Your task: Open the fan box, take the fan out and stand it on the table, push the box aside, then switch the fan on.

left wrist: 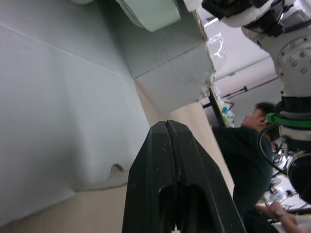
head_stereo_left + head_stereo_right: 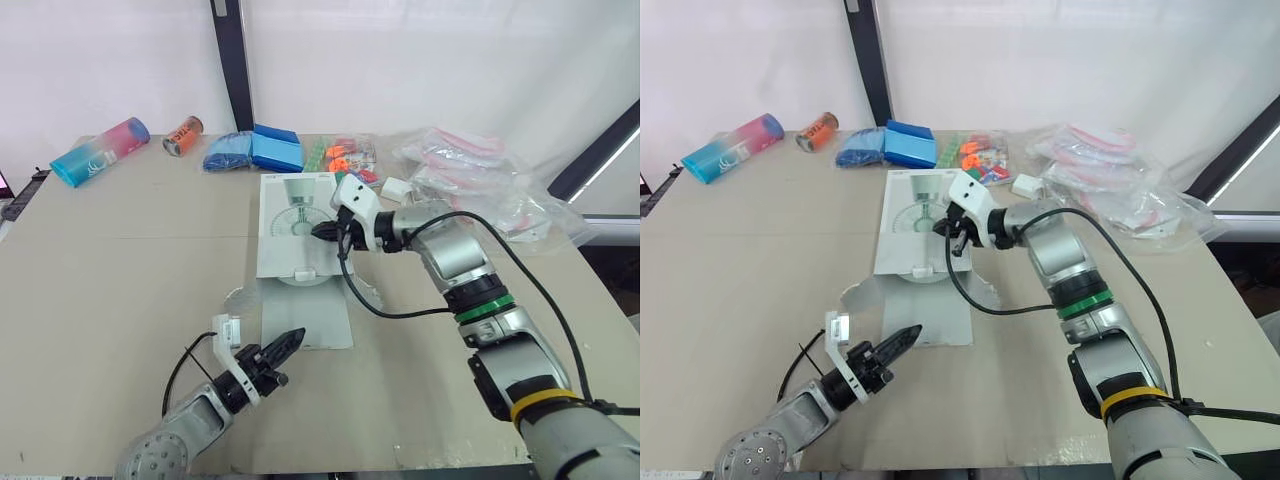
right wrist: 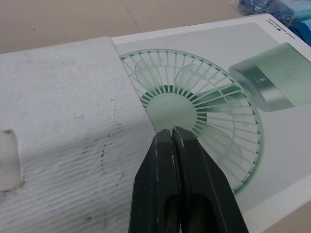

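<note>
Tan table (image 2: 740, 260), seen from above. At centre, white fan box (image 2: 912, 225) lying flat, printed fan picture upward, near flap (image 2: 940, 318) folded out toward the robot. Right gripper (image 2: 954, 238) over the box's right edge, black fingers pressed together, tips at the box top; contact not confirmable. Left gripper (image 2: 908, 336) low at the flap's near left corner, fingers likewise together, pointing at the flap. Along the far edge, left to right: pink-and-blue bottle (image 2: 728, 147) on its side, orange can (image 2: 818, 130), blue packs (image 2: 890, 143), bag of orange and green pieces (image 2: 978, 155), clear plastic bags (image 2: 1120, 195).
</note>
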Robot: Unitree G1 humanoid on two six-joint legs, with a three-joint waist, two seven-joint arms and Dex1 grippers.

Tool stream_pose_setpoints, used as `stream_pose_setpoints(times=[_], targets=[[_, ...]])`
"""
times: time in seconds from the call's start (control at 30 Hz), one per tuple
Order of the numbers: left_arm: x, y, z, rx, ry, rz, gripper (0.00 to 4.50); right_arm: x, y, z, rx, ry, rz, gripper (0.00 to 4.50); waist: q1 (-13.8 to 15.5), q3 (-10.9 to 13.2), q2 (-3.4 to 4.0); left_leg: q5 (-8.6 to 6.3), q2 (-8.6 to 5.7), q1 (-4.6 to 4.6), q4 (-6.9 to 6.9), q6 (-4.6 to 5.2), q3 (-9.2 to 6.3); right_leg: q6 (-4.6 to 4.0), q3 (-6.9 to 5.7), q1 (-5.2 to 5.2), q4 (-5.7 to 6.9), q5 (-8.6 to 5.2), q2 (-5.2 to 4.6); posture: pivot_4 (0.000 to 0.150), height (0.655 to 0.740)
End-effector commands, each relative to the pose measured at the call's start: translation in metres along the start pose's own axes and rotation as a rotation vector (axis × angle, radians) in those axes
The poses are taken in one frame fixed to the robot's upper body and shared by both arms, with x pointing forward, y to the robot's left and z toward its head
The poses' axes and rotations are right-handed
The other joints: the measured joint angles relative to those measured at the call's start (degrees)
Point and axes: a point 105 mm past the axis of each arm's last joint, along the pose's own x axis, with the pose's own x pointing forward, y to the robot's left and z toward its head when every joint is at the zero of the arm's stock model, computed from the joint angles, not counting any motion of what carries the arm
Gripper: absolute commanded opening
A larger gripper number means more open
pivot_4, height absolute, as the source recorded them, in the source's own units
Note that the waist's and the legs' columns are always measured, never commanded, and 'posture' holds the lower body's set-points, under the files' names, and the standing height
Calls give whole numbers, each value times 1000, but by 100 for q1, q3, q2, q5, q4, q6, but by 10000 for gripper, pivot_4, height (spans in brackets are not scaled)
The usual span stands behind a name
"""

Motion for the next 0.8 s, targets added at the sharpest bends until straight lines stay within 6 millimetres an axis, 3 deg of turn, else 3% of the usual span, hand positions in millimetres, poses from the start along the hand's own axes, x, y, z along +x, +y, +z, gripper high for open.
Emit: stream_pose_setpoints(times=[0.03,0.13,0.37,0.8], targets=[[11,-6,14,-26,-61,-38,10158,-1,-4,8,-36,-2,5,0,1,0,0,0,0,0,0,0,0,0,0,0,0,0,0,1500,7400],[23,-9,17,-35,-64,-55,21042,-5,-7,7,-42,5,4,0,1,0,0,0,-1,0,0,0,0,0,0,1,0,0,0,1500,7400],[33,-10,25,-111,-111,-71,21042,-10,-10,4,-49,20,3,0,2,0,0,0,-1,-3,0,0,-1,1,0,-1,-3,0,0,1500,7400],[40,0,14,-199,-67,-18,21042,-10,-10,8,-60,22,10,0,3,0,0,0,-2,-3,0,-1,-2,1,0,-1,-3,0,0,1500,7400]])
